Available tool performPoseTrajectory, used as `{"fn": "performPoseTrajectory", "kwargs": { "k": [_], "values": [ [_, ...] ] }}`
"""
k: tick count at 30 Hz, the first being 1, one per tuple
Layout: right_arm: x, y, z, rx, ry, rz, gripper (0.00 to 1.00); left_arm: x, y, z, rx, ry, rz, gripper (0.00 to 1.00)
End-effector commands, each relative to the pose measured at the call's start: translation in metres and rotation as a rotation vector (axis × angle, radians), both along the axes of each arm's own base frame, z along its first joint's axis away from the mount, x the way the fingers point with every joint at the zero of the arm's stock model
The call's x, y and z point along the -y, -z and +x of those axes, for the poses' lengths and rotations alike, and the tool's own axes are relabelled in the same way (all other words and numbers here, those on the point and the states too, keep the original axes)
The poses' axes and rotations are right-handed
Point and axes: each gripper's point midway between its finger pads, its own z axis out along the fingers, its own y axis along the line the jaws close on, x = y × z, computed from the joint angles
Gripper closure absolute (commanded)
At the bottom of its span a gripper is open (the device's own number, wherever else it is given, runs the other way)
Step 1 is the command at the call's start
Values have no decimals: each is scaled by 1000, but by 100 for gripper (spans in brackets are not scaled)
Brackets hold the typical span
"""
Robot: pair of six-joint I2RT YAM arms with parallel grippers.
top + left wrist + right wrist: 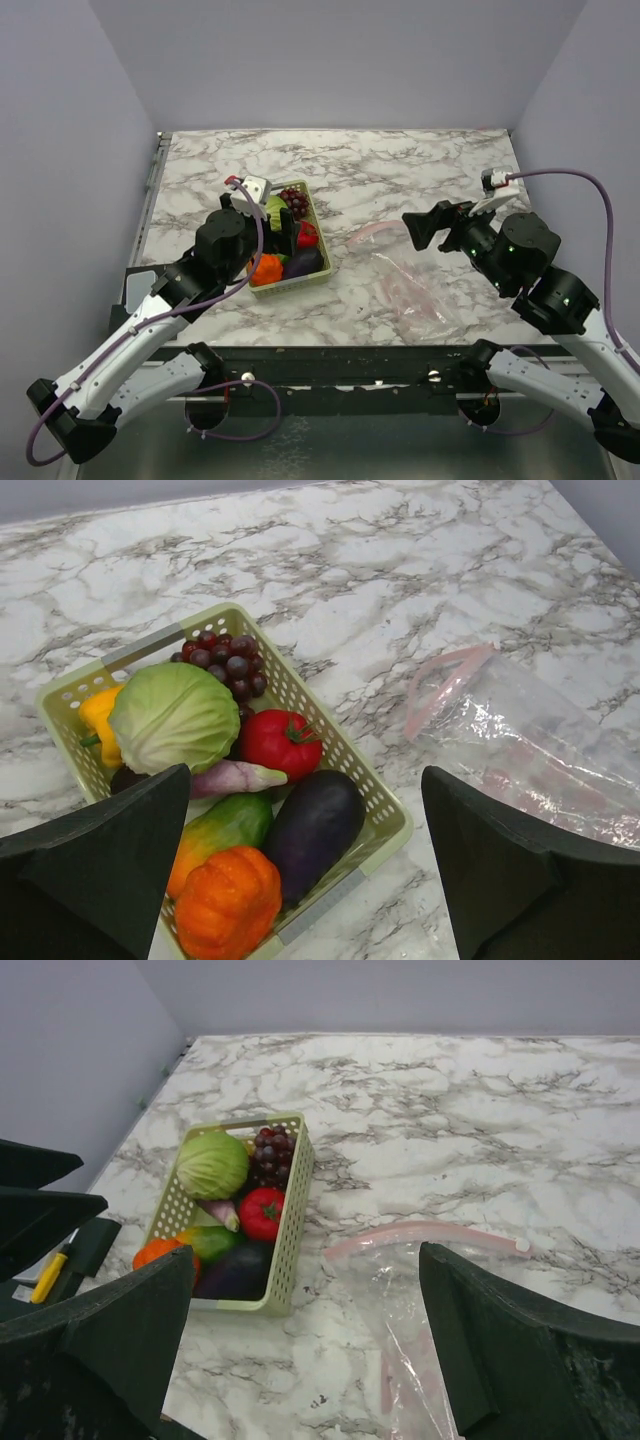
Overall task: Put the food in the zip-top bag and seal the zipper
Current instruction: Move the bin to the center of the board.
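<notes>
Marble table (400,170): your left gripper's (305,772) wide, empty jaws frame the food (280,742) in its basket (385,815), your right gripper's (307,1252) likewise the zip-top bag (420,1360).

right gripper (305,1256) spread wide | food (262,1212) in basket (292,1210) | zip-top bag (420,1345) flat beside

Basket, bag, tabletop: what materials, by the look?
Basket: looks like molded plastic, matte yellow-green, with a perforated grid wall. Bag: thin clear plastic film, glossy and crinkled, pink strip at the mouth. Tabletop: marble-pattern surface, grey veins on white; real stone or laminate, cannot tell.
</notes>
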Motion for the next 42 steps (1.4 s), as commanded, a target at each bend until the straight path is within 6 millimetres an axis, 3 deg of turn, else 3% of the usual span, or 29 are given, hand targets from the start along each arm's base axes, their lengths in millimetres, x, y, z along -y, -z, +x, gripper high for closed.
{"fn": "performPoseTrajectory", "kwargs": {
  "k": [1, 10, 22, 34, 42],
  "values": [
    [6, 19, -2, -45, 18, -47, 0, -12, 11, -3, 7, -35, 16, 1],
    [11, 34, 0, -74, 39, -113, 0, -13, 24, 0, -23, -50, 62, 1],
    [9, 63, 0, -167, 21, -227, 0, -15, 27, 0, -32, -53, 71, 1],
    [-31, 106, 3, -339, -129, -331, 5, -26, 25, 1, -20, -107, 85, 1],
    [-55, 116, 13, -386, -178, -337, 11, -39, 24, 3, -15, -175, 96, 1]
  ]
}}
